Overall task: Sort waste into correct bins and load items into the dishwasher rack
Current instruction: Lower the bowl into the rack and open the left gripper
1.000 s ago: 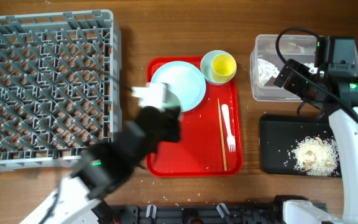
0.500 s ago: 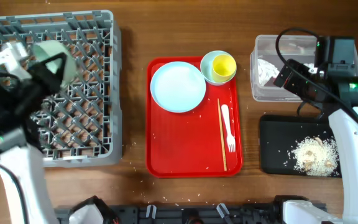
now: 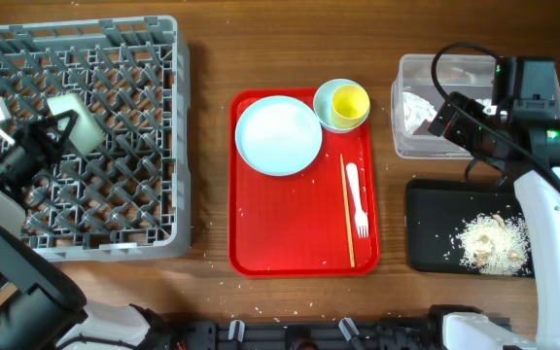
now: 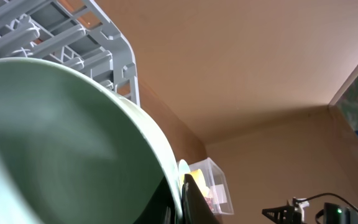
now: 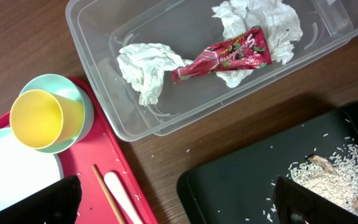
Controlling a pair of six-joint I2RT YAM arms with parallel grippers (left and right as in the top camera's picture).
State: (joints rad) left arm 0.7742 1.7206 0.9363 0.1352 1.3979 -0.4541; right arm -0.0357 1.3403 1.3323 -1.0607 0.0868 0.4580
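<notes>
Hauled bowl [image 3: 76, 119] over to rack [image 3: 144, 194], upper left, clamped tight in left gripper [image 3: 54, 128]. Nothing in wide-open right gripper [image 3: 458, 117]. Prob release next.

- Rack [image 3: 124, 146] at left, bowl [image 3: 76, 122] over it.
- Serving tray [image 3: 299, 233] at centre carries plate [image 3: 278, 135], cup [image 3: 349, 100] inside second bowl [image 3: 324, 116], fork [image 3: 357, 199], chopstick [image 3: 346, 209].
- Tub [image 3: 402, 107] at right rear holds tissues [image 5: 143, 68] and wrapper [image 5: 222, 57]; scraps [image 3: 492, 241] lie in shallow tray [image 3: 431, 224] before it.

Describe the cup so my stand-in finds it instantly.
Start at the large red rectangular tray mid-table. In its top right corner, seen from overhead, sits a pale blue-green round bowl; the small yellow cup stands inside it. Nothing else nearby is yellow.
</notes>
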